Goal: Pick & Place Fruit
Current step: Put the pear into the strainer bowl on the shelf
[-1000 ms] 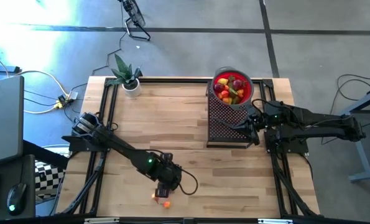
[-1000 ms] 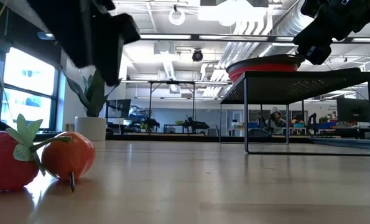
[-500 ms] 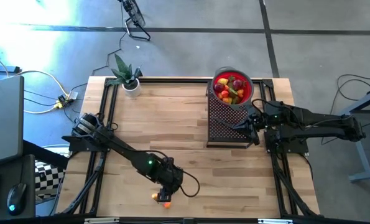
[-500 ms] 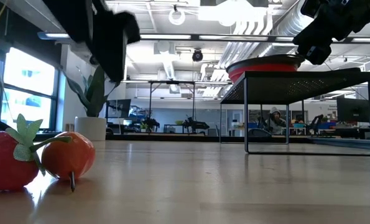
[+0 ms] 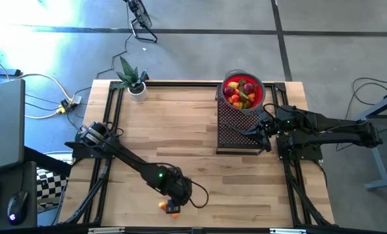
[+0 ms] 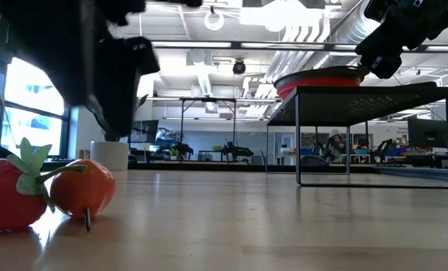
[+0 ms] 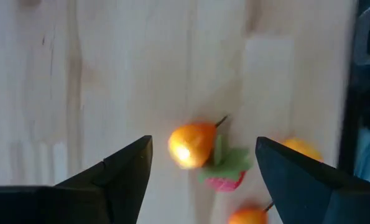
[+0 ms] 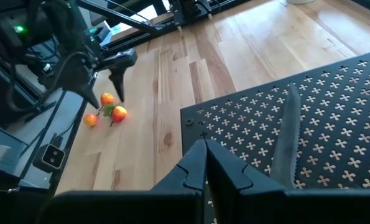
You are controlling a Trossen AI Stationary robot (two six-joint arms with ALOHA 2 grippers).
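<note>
Left claw [image 7: 200, 163] hovered over surface [image 5: 180, 130] near front edge, fingers apart, empty. Orange fruit [image 7: 192, 144] lay on surface between fingers, untouched. Right claw [image 8: 204, 163] pinched together over black rack [image 8: 334, 106].

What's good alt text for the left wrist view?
The left gripper, jaws open, hangs over the wooden table with an orange fruit between its fingers. A strawberry and two more orange fruits lie beside it.
</note>
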